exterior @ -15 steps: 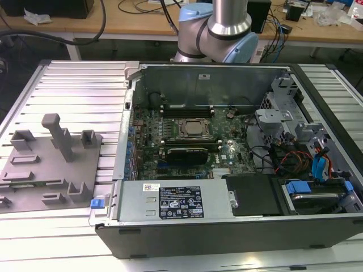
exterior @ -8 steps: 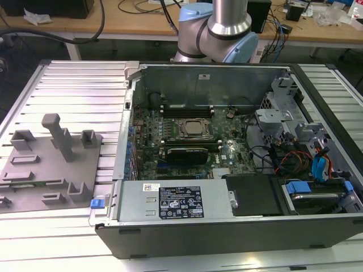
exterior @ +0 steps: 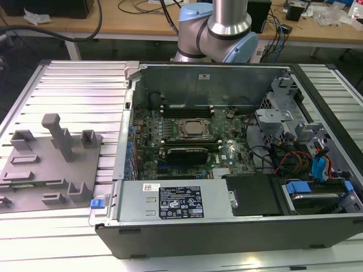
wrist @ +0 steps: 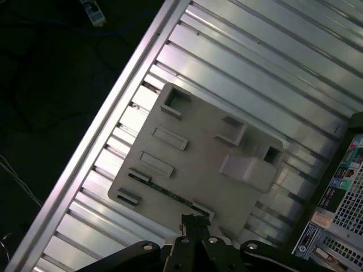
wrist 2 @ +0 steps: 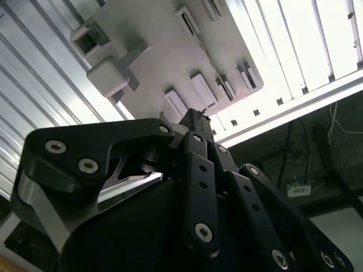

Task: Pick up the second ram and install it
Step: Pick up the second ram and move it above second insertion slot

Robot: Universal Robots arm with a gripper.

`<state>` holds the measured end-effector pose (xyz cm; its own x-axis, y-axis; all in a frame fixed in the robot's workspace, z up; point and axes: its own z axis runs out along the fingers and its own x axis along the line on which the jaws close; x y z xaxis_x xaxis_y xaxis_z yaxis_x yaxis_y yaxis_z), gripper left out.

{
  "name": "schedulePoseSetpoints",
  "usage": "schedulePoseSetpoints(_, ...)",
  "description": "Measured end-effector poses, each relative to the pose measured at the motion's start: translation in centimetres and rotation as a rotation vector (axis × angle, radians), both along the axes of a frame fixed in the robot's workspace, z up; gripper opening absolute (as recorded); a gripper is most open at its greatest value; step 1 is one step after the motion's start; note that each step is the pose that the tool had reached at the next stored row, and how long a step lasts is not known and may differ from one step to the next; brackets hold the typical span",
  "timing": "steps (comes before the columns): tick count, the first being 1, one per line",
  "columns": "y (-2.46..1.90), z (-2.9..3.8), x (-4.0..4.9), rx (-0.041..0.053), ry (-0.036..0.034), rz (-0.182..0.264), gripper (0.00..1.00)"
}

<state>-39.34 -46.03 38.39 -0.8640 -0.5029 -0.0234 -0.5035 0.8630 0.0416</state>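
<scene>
Biggest first: I see the ribbed aluminium slotted table point(exterior: 74, 85) carrying everything. On it, toward the exterior view's right, lies the black-and-grey open desktop computer case point(exterior: 227, 238), on its side with the interior facing up. The silver-and-blue jointed robot arm point(exterior: 218, 28) rises behind the case.

Inside the case is the green motherboard point(exterior: 147, 127), with the square metal-framed CPU socket point(exterior: 193, 129) near its middle. The black memory slots with white end clips point(exterior: 187, 109) run just beside the socket.

The flat grey plastic holder tray point(exterior: 85, 161), with raised blocks and one tall post, sits on the table at the exterior view's left, just beside the case wall.

The second ram point(wrist: 167, 191), a long thin flat green circuit-board stick, is in the tray. In the first wrist view it lies on edge in a narrow slot along one tray side, not in the case.

The black multi-link gripper point(wrist: 195, 222) is over the tray, its tip well above the stick. It doesn't touch. In both wrist views the jaws point(wrist 2: 193, 119) look drawn together to a single point, with nothing held.
</scene>
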Motion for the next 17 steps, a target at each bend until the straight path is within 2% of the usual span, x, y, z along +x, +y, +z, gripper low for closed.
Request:
schedulePoseSetpoints(7,0.0,0.0,0.0,0.0,0.0,0.071,0.11)
schedulePoseSetpoints(17,0.0,0.0,0.0,0.0001,0.0,0.131,0.11)
